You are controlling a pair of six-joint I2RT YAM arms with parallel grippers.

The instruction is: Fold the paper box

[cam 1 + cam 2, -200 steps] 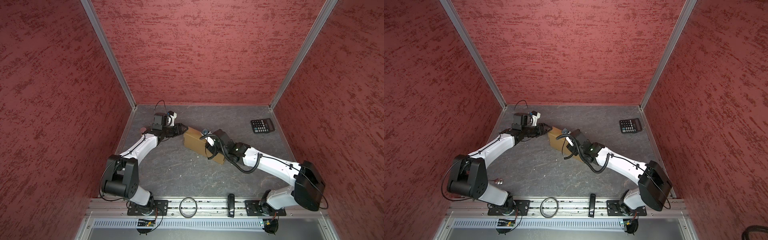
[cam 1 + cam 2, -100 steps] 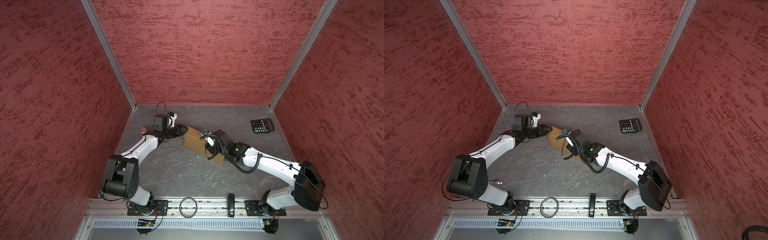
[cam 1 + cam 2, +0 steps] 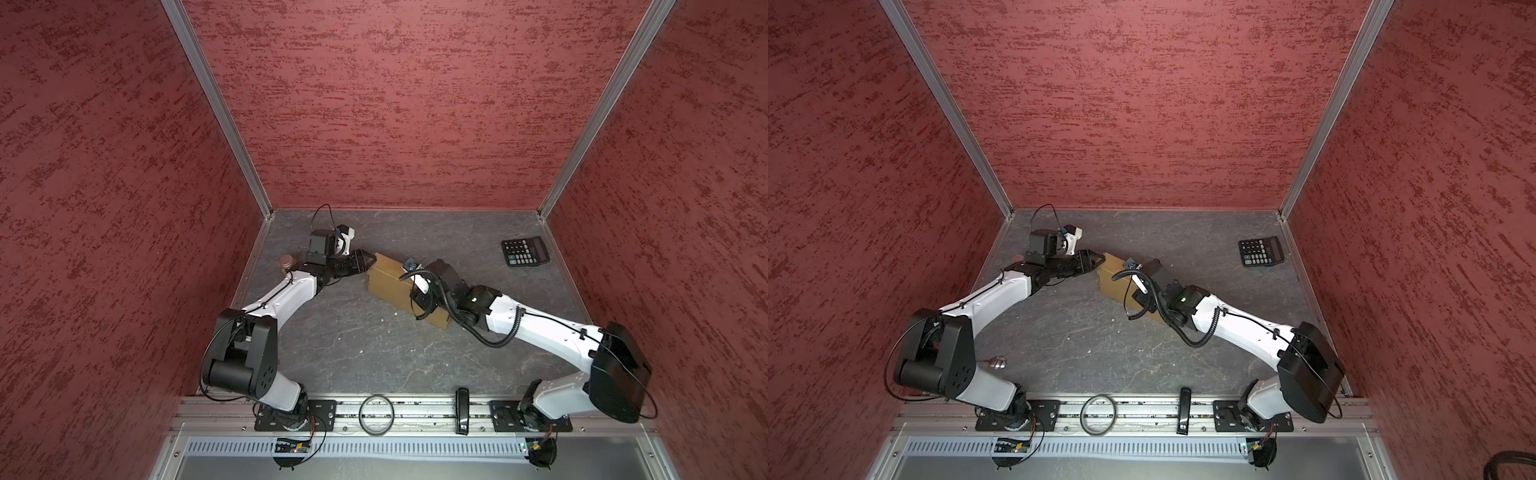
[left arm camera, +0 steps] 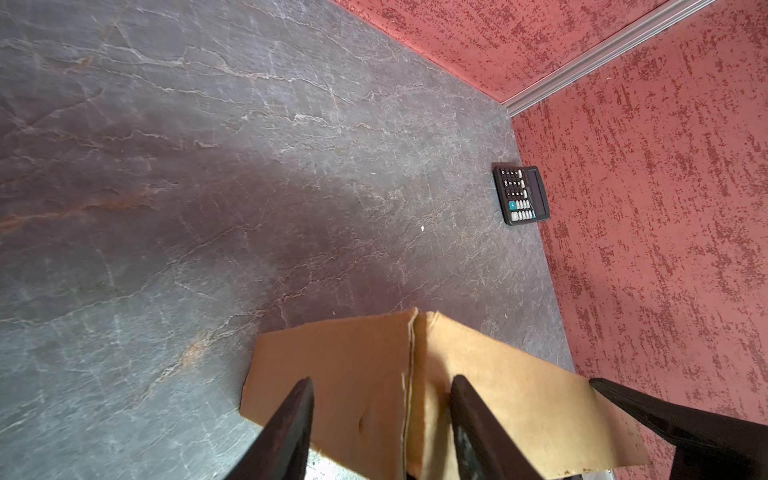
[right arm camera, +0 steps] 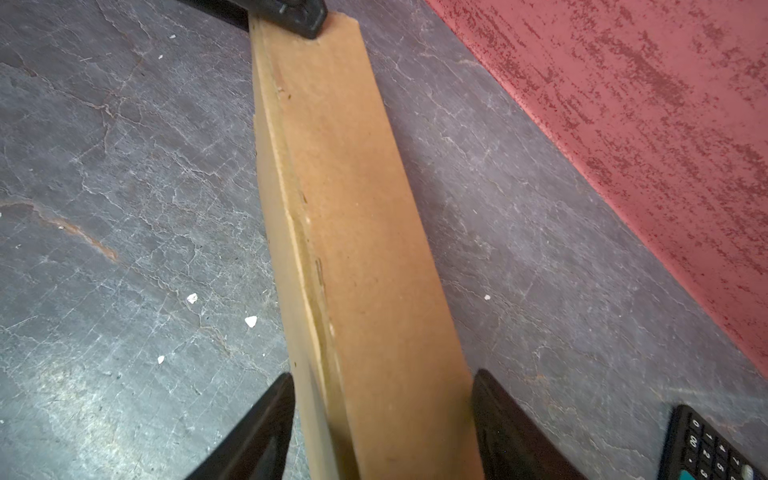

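The paper box (image 3: 390,282) (image 3: 1113,282) is folded shut into a flat brown cardboard slab that stands on a long narrow side on the grey floor. My right gripper (image 5: 382,374) is open over the box's upper narrow face (image 5: 361,208), one finger on each side and a thin gap at one finger. My left gripper (image 3: 368,262) (image 4: 380,380) is open at the box's far left end. Its fingers (image 4: 299,411) straddle the corner edge (image 4: 411,365) there. One left finger shows on that end in the right wrist view. Nothing is clamped.
A black calculator (image 3: 524,251) (image 4: 521,195) lies at the back right near the wall. A small round thing (image 3: 286,262) sits by the left wall. A black ring (image 3: 376,414) and a black bar (image 3: 462,409) lie on the front rail. Red walls close in three sides.
My left gripper has sunk slightly at the box's end, and its jaws have narrowed a little. My right gripper's jaws have widened off the box's sides.
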